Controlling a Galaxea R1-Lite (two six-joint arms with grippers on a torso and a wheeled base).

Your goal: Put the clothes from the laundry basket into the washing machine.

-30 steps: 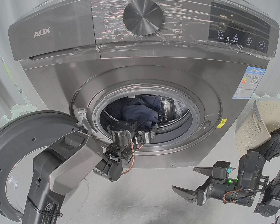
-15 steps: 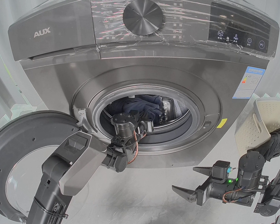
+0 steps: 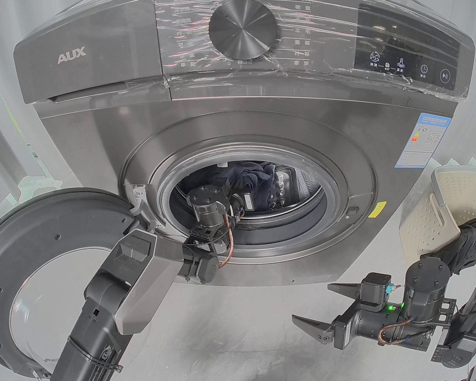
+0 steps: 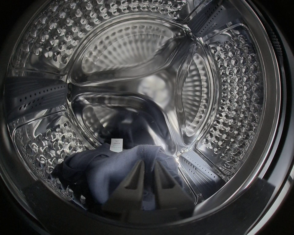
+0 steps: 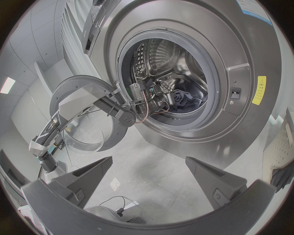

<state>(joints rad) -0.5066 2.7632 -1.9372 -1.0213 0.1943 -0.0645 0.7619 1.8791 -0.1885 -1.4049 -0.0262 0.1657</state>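
- Deeper into the drum (image 4: pixel 128 46) goes the left gripper (image 4: pixel 149 166), clamping the navy garment (image 4: pixel 101 171), mid-frame.
- Right gripper (image 3: pixel 313 303), lower right, gapes.
- Withdrawing unreleased could drag it out.

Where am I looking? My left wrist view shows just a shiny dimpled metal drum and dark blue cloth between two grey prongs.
Observer: Inside a grey front-loading washing machine; the left end effector, with that dark blue cloth, is inside its round opening.
Operator: Is a door in the way?
Observer: No, the round grey windowed door stands swung open on the robot's left.
Operator: More laundry coming?
Observer: Yes, another dark garment hangs over the cream perforated laundry basket on the right.
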